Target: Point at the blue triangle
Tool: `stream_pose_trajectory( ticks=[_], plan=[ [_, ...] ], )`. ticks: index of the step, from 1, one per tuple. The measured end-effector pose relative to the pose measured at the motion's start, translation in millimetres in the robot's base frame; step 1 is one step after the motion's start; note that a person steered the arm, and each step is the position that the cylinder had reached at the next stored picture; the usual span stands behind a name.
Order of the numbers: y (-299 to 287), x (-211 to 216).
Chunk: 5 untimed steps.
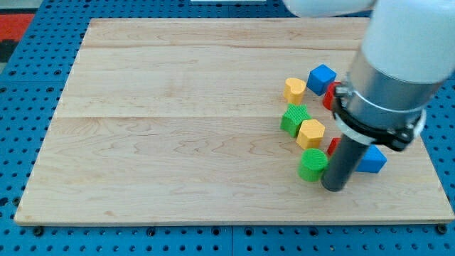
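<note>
- no text, label, brand, number or sign can be read anywhere in the frame.
- the wooden board [178, 121] shows only plain grain, with no markings.
- the coloured blocks at the right of the frame have bare faces with no lettering.
- the arm's pale housing at the upper right carries no legible marking.
</note>
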State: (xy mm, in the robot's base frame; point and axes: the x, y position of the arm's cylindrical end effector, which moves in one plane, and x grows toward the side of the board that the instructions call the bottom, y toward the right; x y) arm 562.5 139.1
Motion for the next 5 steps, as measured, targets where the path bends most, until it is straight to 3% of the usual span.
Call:
stream_pose_trajectory(
  ticks=[5],
  plan=[
    [25.2,-0.7]
  ],
)
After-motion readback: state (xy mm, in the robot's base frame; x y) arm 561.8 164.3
